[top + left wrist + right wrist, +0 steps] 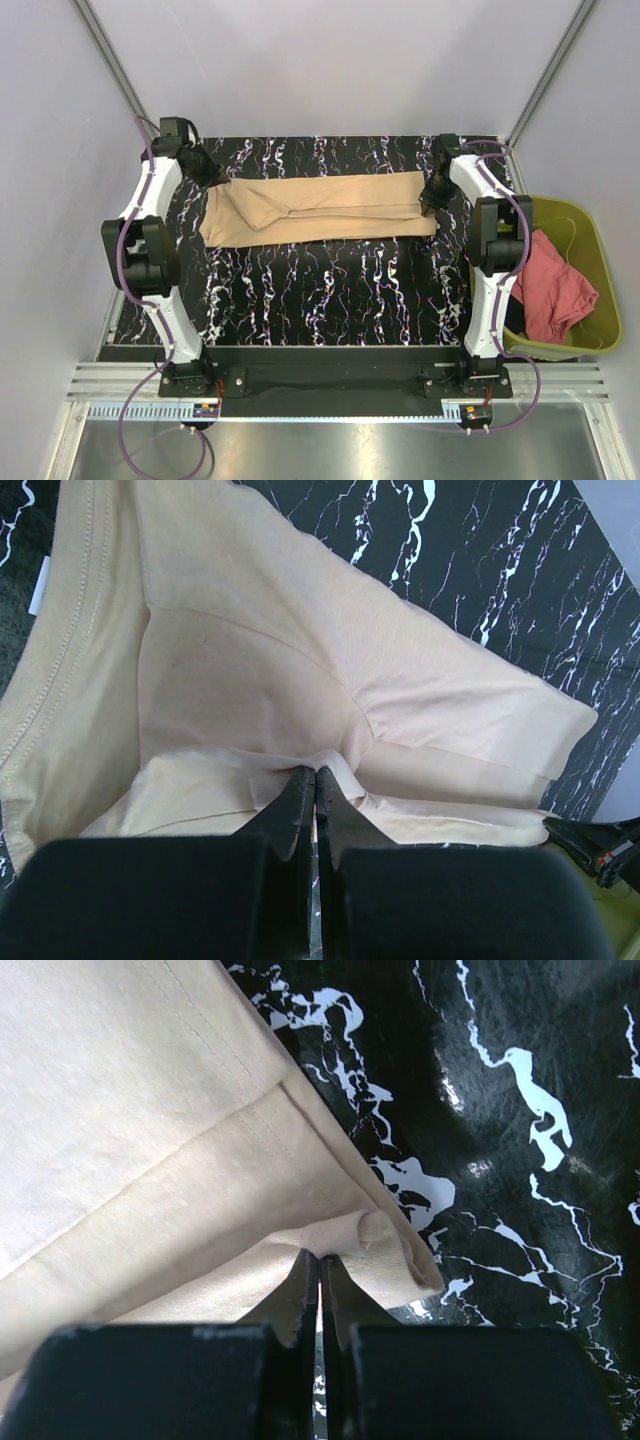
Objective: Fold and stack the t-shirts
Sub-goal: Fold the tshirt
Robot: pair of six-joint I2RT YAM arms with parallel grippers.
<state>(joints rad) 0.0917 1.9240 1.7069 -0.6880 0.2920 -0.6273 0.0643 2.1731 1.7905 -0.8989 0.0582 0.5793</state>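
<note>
Marbled table (330, 290) — left end effector (315, 780), right end effector (320, 1260) pinching tan t-shirt (320, 208).

Black marbled table (330, 290), pale walls (330, 60)

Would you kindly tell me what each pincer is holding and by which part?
Both hold the tan t-shirt: the left pincer pinches a fold near its collar end, the right pincer a corner at its hem.

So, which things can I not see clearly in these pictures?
Top view: the right arm covers part of the salmon-red t-shirt and green bin.
Top view: the fingertips of the left gripper and right gripper are too small to judge.
Wrist views: the frame edges cut off the tan t-shirt.
</note>
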